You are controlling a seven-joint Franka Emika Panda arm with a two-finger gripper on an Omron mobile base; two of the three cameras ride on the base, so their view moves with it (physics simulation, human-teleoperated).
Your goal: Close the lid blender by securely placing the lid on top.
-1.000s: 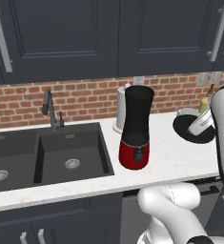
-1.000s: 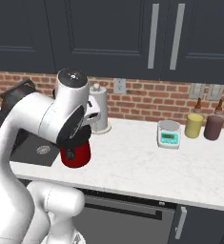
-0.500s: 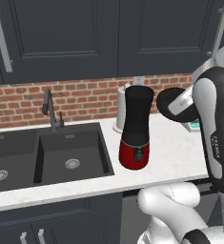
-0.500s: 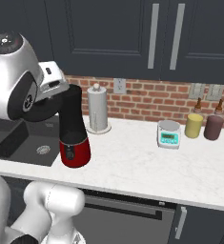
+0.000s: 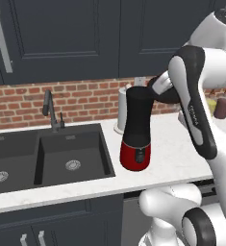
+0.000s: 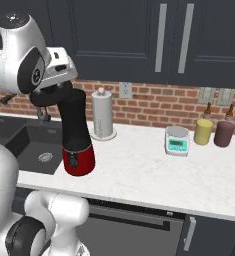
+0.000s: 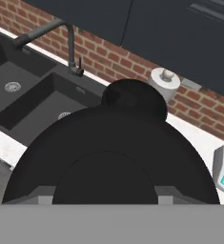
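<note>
jaws hold the lid just above the blender.

Paper towel roll upright; scale beside 2 bottles.

blender upright on counter, just right of sink | lid held tilted at jar's upper right | white roll behind | faucet at left
</note>
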